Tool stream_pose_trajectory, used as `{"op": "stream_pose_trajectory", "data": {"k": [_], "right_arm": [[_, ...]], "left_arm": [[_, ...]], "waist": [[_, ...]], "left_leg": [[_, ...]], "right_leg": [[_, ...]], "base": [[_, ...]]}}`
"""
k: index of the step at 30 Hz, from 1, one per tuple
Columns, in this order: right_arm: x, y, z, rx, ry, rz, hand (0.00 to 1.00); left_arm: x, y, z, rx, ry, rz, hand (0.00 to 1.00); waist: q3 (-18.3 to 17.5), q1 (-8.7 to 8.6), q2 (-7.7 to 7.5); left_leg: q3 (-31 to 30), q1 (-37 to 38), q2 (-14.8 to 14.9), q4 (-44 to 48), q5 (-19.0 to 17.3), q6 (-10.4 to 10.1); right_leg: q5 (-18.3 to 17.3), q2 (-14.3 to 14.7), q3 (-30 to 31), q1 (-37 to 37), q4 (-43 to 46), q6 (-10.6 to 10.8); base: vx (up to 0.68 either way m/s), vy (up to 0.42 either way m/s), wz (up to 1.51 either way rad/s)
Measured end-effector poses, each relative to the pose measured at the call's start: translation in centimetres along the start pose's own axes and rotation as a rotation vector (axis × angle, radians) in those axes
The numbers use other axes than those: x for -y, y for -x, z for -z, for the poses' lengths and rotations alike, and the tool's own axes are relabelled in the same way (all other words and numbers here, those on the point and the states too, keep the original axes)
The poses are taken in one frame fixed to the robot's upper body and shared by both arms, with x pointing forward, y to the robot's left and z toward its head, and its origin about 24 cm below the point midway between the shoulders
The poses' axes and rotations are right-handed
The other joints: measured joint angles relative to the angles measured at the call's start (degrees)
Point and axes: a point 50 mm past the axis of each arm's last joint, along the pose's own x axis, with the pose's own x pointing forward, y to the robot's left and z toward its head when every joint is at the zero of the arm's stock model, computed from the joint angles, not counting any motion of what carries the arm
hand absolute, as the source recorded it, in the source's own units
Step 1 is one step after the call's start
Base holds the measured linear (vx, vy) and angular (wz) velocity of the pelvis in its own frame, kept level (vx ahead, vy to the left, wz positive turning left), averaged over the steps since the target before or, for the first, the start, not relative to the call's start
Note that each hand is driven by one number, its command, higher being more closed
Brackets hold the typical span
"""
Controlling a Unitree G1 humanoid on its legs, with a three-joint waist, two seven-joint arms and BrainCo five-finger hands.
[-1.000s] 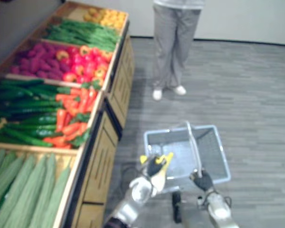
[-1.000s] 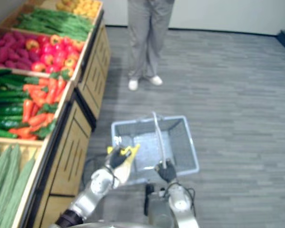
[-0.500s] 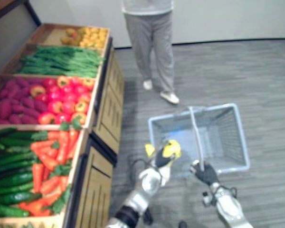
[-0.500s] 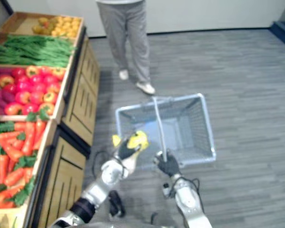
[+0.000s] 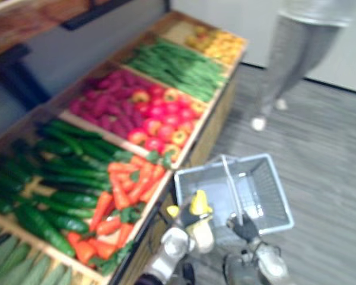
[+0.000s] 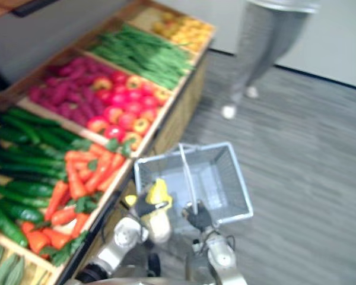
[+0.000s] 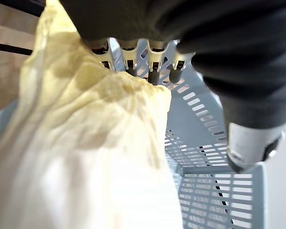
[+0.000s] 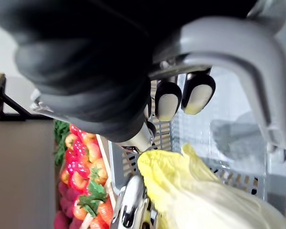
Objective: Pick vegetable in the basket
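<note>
left robot hand [image 5: 187, 217] is spread open at a napa cabbage [image 5: 202, 233], leafy tip up, at the near rim of the basket [image 5: 274, 196]; its opening lies just ahead. right robot hand [image 5: 244, 228] clasps the handle [image 5: 230, 185].

Both eye views look steeply down from the head, set slightly apart, sharing the vegetable stand [image 5: 209, 127] and the grey basket [image 5: 267, 193]. Each wrist view sits very close, facing the basket, both catching its mesh and the cabbage [image 7: 86, 143]
</note>
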Motion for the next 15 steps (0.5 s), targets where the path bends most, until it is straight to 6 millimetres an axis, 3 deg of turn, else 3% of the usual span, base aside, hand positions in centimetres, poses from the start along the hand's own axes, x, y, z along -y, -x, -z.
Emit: {"op": "stream_pose_trajectory", "data": {"k": [1, 4, 8, 10, 12, 14, 15], "right_arm": [[0.7, 0.2, 1.1, -0.045, -0.011, 0.052, 1.00], [2.4, 0.4, 2.6, -0.115, 0.030, 0.115, 1.00], [3.5, 0.4, 2.9, -0.132, 0.021, 0.161, 1.00], [4.9, 0.7, 3.2, -0.147, 0.014, 0.221, 1.00], [6.3, 1.0, 4.3, -0.202, 0.021, 0.270, 1.00], [6.7, 1.3, 5.1, -0.244, 0.009, 0.304, 1.00], [6.7, 1.9, 5.7, -0.268, 0.005, 0.310, 1.00]], "left_arm": [[0.0, 0.4, 0.9, -0.027, 0.006, 0.016, 0.00], [0.1, 1.9, 3.0, -0.120, 0.093, 0.010, 0.00], [-1.2, 3.6, 5.8, -0.233, 0.186, -0.060, 0.00], [-1.5, 3.3, 5.4, -0.217, 0.194, -0.067, 0.00], [-1.3, 3.1, 4.7, -0.187, 0.206, -0.055, 0.00], [-1.8, 3.2, 4.2, -0.166, 0.202, -0.062, 0.00], [-2.2, 3.4, 4.2, -0.156, 0.198, -0.074, 0.00]], "waist": [[-0.4, 0.23, -0.33], [-1.1, 1.46, 2.95], [-1.6, 2.14, 3.03], [-1.6, 2.11, 2.80], [-1.5, 2.19, 3.09], [-1.1, 2.53, 2.34], [-1.4, 2.42, 2.12]], "left_leg": [[-2.7, 0.1, -0.7, 0.7, -0.5, -1.0], [-1.4, -0.1, 3.4, -0.9, -0.3, -3.5], [-3.0, -2.2, 5.8, -3.5, 1.7, -5.4], [9.2, -4.1, 9.4, -2.9, 1.7, -4.9], [27.4, -4.3, 15.7, 4.7, 1.1, -3.7], [29.9, -6.9, 15.6, 10.6, 1.0, -2.6], [26.8, -6.8, 13.9, 8.2, 1.3, -2.2]], "right_leg": [[1.5, -1.7, -1.2, 0.9, -0.4, 1.8], [2.3, -0.6, -7.7, 3.4, -3.2, 0.2], [3.2, -0.1, -15.2, 5.4, -6.9, -1.2], [3.5, -2.1, -21.6, 6.4, -8.3, -1.7], [2.8, -4.0, -27.2, 8.6, -7.6, -1.9], [0.2, -5.0, -28.4, 10.0, -5.5, -2.8], [-0.5, -5.2, -29.5, 11.6, -7.0, -3.9]], "base": [[0.22, -0.281, 1.83], [0.17, -0.248, 1.03], [0.01, -0.125, 0.84], [-0.03, -0.035, 1.44], [0.01, 0.108, 1.36], [-0.03, 0.146, 1.43], [-0.05, 0.123, 1.38]]}}
